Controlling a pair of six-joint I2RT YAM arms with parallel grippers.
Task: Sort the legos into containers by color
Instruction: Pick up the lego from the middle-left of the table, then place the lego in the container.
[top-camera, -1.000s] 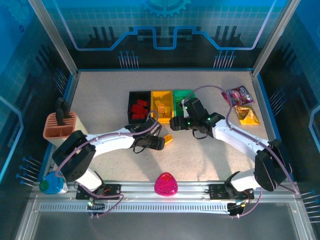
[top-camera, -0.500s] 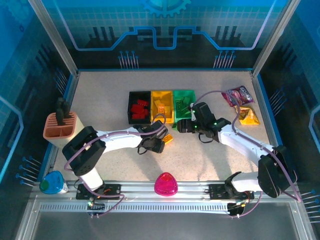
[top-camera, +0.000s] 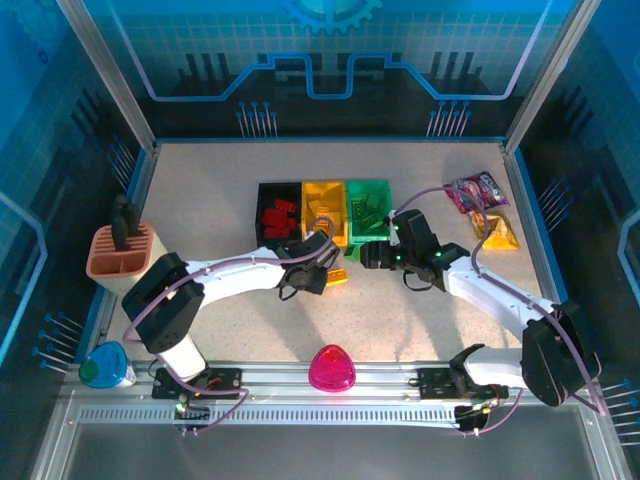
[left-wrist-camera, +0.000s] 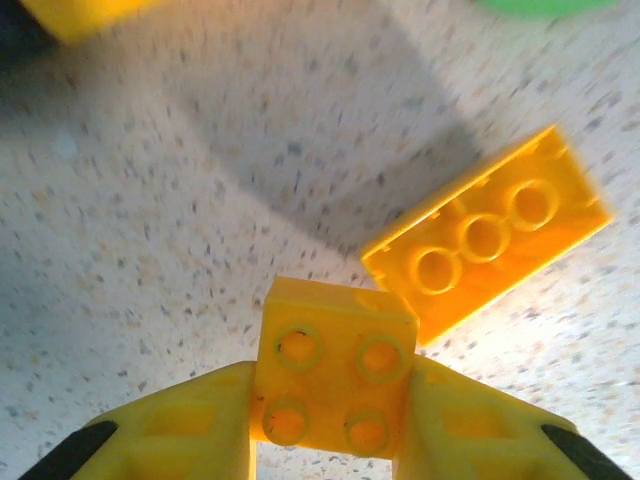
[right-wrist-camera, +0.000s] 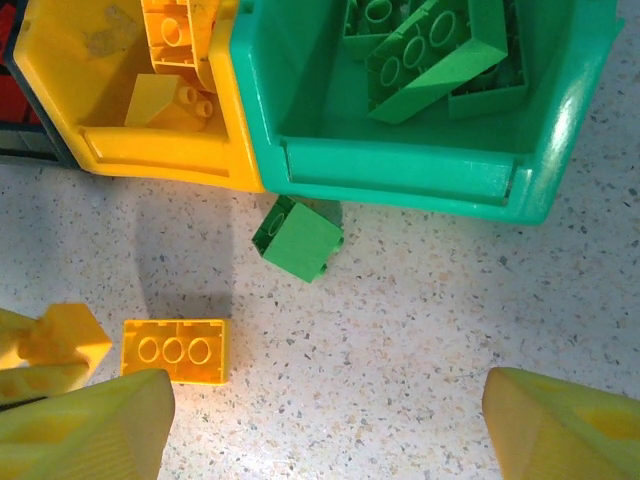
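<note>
My left gripper (left-wrist-camera: 335, 405) is shut on a small yellow four-stud lego (left-wrist-camera: 335, 372), just above the table. Close ahead of it lies a longer yellow lego (left-wrist-camera: 487, 250), hollow side up, also seen in the right wrist view (right-wrist-camera: 175, 350). In the top view the left gripper (top-camera: 318, 268) sits just in front of the black bin (top-camera: 262, 222) and yellow bin (top-camera: 324, 190). My right gripper (right-wrist-camera: 325, 420) is open over bare table, near a loose green lego (right-wrist-camera: 298, 238) in front of the green bin (right-wrist-camera: 400, 170). Red legos lie in the black bin, yellow and green ones in the matching bins.
A glossy pink dome (top-camera: 331, 368) sits near the front edge. A terracotta slotted holder (top-camera: 122, 255) stands at the left. Two snack packets (top-camera: 477, 188) (top-camera: 494, 230) lie at the right, behind the right arm. Open table stretches behind the bins and left of them.
The left gripper has moved a little away from the front edge toward the bins. The right gripper has drawn back to the right in front of the green bin.
</note>
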